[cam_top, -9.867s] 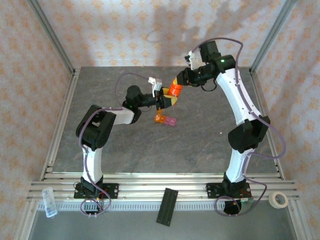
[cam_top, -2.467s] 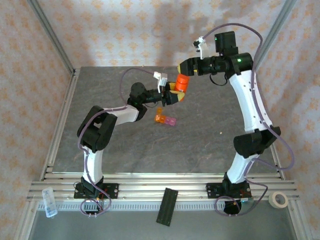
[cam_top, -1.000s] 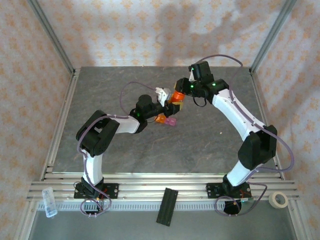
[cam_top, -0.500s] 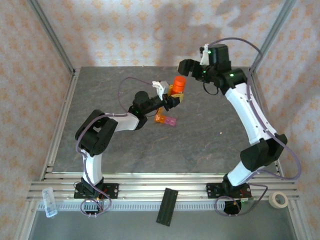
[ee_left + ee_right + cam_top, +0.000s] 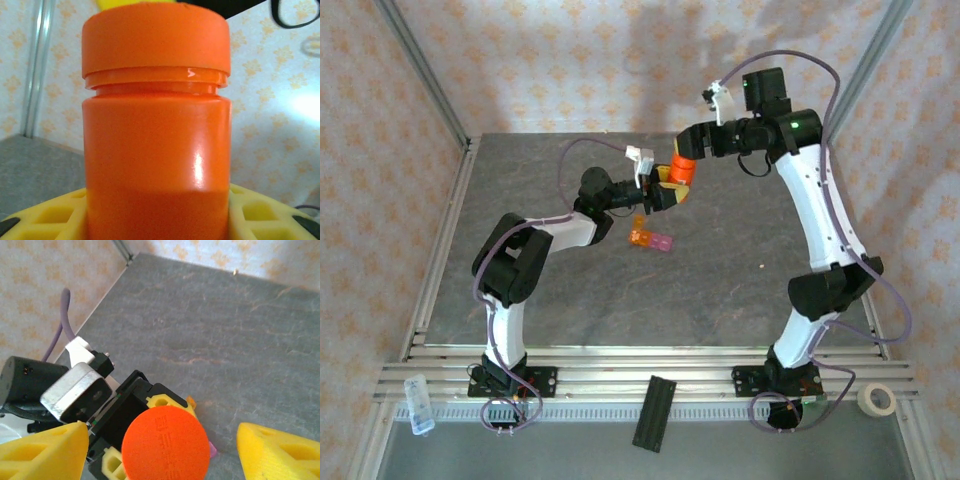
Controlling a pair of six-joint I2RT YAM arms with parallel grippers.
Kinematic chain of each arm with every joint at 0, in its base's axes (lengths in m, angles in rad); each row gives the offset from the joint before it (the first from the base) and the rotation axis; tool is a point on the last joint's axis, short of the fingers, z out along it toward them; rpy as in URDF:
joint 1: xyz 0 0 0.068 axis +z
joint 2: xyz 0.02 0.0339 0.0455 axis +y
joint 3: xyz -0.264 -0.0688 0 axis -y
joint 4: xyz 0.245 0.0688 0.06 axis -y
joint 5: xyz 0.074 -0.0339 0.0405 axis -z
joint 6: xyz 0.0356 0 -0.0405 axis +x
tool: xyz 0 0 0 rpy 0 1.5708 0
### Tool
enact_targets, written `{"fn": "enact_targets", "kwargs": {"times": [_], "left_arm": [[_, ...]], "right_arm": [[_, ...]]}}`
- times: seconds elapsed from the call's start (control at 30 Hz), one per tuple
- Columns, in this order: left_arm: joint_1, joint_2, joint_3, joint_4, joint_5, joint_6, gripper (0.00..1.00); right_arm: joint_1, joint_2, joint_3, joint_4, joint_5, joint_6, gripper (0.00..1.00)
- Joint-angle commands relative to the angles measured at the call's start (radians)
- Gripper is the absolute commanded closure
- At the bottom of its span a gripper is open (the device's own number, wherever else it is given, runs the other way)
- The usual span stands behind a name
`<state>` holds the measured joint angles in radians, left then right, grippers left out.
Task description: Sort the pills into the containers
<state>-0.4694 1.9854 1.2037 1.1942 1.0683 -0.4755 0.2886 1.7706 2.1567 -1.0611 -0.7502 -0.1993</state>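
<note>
My left gripper [image 5: 665, 195] is shut on the body of an orange cylindrical bottle [image 5: 677, 178], holding it upright above the table, cap on. The left wrist view is close on this bottle [image 5: 156, 140], with yellow fingers [image 5: 45, 217] at its base. My right gripper [image 5: 685, 158] hangs over the orange cap [image 5: 166, 444], open, its yellow fingers [image 5: 42, 450] either side of the cap with gaps. The containers [image 5: 650, 240], an orange and pink strip of cells, lie on the table just below the bottle. The pills are hidden.
The grey table [image 5: 720, 280] has metal frame posts at its back corners. On the front rail lie a black bar [image 5: 655, 412], a tape roll [image 5: 876, 399] at the right and a small clear piece [image 5: 418, 403] at the left.
My right gripper let go of the cap, pulled away up and right, then came back over it, open. The left arm lifted the bottle away from the strip.
</note>
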Motion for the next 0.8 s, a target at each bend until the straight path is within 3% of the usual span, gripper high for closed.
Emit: {"fn": "enact_targets", "kwargs": {"times": [0.0,0.27,0.43,0.57,0.67,0.77], "left_arm": [[0.000,0.011,0.035,0.062,0.061,-0.045,1.00],[0.000,0.022,0.053,0.061,0.072,-0.052,1.00],[0.000,0.027,0.061,0.061,0.071,-0.054,1.00],[0.000,0.023,0.061,0.060,0.050,-0.053,1.00],[-0.001,0.006,0.039,0.048,-0.008,-0.020,1.00],[-0.010,-0.035,-0.025,0.024,-0.143,0.095,1.00]], "right_arm": [[-0.006,0.021,0.032,-0.071,-0.065,-0.047,0.25],[-0.007,0.029,-0.015,-0.071,-0.088,-0.048,0.35],[-0.007,0.031,-0.040,-0.073,-0.101,-0.046,0.56],[-0.006,0.022,-0.084,-0.050,-0.089,-0.014,0.64],[-0.004,-0.018,-0.171,0.042,-0.041,0.077,0.68],[0.007,-0.082,-0.328,0.201,0.022,0.219,0.69]]}}
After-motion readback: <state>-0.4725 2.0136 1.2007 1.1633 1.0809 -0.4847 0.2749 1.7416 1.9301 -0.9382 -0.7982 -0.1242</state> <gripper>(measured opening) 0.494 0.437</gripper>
